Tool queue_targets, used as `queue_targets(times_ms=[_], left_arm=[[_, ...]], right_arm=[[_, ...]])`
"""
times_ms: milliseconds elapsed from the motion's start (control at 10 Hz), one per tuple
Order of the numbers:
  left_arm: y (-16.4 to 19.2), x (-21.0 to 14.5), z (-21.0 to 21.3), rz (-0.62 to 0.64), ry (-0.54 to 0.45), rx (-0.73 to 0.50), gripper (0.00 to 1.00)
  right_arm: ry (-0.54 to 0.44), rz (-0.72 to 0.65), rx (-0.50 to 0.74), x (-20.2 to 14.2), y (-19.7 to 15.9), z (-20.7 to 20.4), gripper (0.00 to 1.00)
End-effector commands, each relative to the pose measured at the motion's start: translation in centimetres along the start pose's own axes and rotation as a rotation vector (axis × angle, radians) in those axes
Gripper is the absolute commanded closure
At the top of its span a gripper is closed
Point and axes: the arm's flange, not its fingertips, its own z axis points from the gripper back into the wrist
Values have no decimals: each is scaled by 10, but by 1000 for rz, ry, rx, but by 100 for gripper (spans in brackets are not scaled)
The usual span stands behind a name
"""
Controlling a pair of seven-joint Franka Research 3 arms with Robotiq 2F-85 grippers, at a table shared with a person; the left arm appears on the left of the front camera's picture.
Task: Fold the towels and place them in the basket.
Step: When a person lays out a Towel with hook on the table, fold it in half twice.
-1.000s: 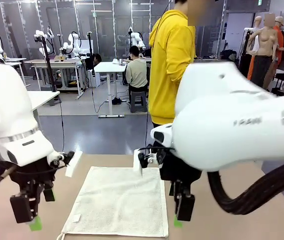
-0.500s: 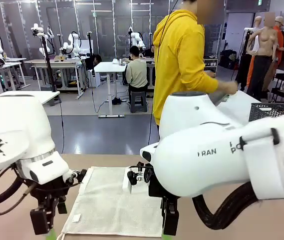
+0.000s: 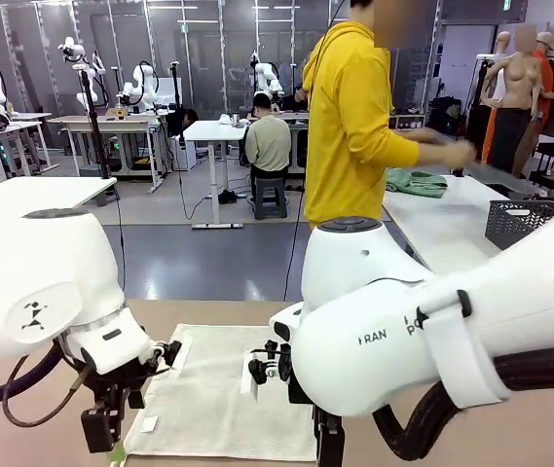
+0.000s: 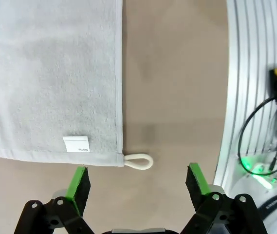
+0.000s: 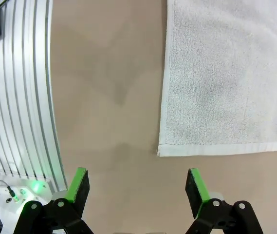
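Across the brown table [image 3: 228, 313] the towel [image 3: 213, 389] is lying flat, unfolded. Both arms have been sinking toward its near edge. The left gripper [image 4: 137, 170], jaws spread, is hovering at the looped corner [image 4: 139, 161], and the right gripper [image 5: 136, 173], likewise released, is nearing the other, so corner grasps are probably coming. The basket [image 3: 530, 219] is waiting far right.

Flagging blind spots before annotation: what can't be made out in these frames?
- Front view: the right arm hides the towel's right edge.
- Front view: the same arm covers part of the basket; its contents can't be seen.
- Left wrist view: the label's print is too small to read.
- Both wrist views: picture edges cut off most of the towel.
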Motion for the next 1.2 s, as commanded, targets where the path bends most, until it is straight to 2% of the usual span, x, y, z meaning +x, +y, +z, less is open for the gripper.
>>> queue_targets(times_ms=[0, 300, 1100], left_arm=[[-19, -20, -29, 11, 48, 23, 0], [-13, -30, -43, 22, -3, 26, 0], [-16, -44, -77, 25, 13, 61, 0]], right_arm=[[-19, 24, -6, 3, -8, -13, 0], [-19, 21, -15, 2, -11, -19, 0], [-26, 26, -12, -3, -12, -37, 0]])
